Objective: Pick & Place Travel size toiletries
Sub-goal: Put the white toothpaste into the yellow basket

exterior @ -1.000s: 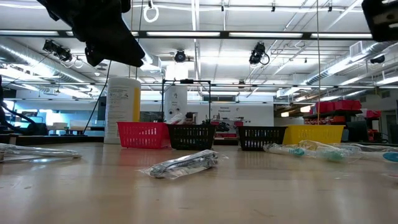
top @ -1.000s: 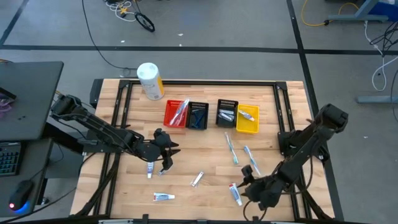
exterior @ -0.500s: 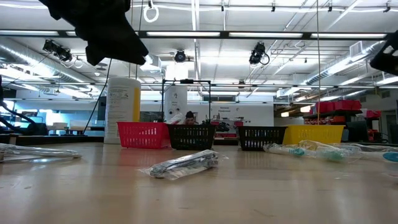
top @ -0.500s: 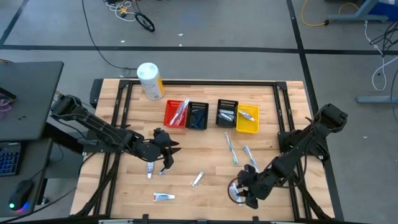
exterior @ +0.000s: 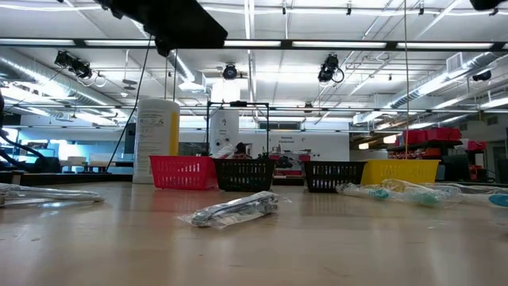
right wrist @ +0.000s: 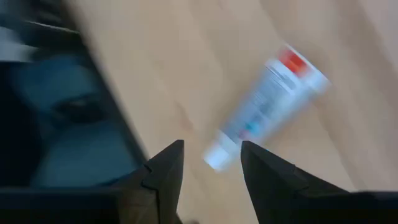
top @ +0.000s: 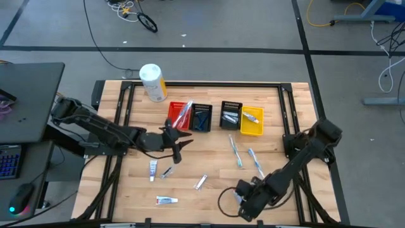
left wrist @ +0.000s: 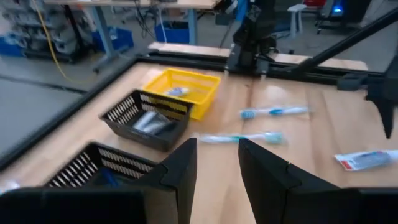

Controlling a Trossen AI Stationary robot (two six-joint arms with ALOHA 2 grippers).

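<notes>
The left pincer (top: 175, 140) hangs above the worktop (top: 209, 158) with a narrow gap between its fingers (left wrist: 180, 169) and nothing held. Just ahead of it stands the row of slotted bins: a red bin (top: 179, 116) and a black bin (top: 202, 118) nearest, then a second black bin (left wrist: 148, 119) with a wrapped item inside, and beyond that a yellow bin (left wrist: 181, 91) holding a small tube. Past its fingertips, two toothbrushes (left wrist: 273, 112) lie side by side on the wood. Behind and below it, a toothpaste tube (top: 152, 169) and a small wrapped item (top: 166, 171) lie close together; farther off are a wrapped nail clipper and another toothpaste tube (top: 166, 200). A white-and-yellow cylinder container (top: 152, 82) stands at the far corner.

The right pincer (top: 243, 204) is low at the near edge, its fingers (right wrist: 165, 167) also narrowly parted and empty. Just ahead of its tips, a white toothpaste tube with a red end (right wrist: 264, 111) lies flat on the worktop, untouched.
</notes>
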